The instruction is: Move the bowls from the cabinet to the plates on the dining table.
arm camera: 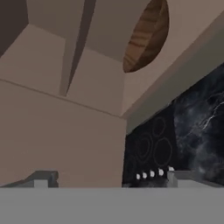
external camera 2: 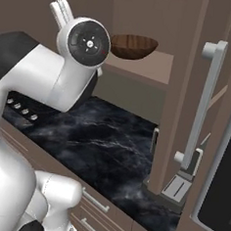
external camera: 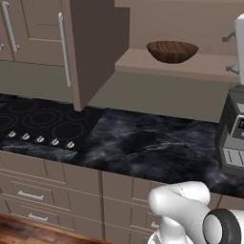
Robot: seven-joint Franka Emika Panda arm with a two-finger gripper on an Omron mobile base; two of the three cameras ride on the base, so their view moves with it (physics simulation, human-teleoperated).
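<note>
1. Hand view: the gripper [arm camera: 107, 178] hung released, jaws wide, nothing in them.
2. Wooden bowl [external camera: 172, 51] sat on the open cabinet [external camera: 157, 64] shelf, above the marble counter [external camera: 152, 143].

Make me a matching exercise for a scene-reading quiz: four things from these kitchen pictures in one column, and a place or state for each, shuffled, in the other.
Things:
1. wooden bowl
2. cabinet door
3. cooktop
4. fingers

Places or states:
A. set into the marble counter, knobs along its front
B. spread apart, holding nothing
C. on the open cabinet's lower shelf
D. swung open

Pairs: 1-C, 2-D, 3-A, 4-B
</note>
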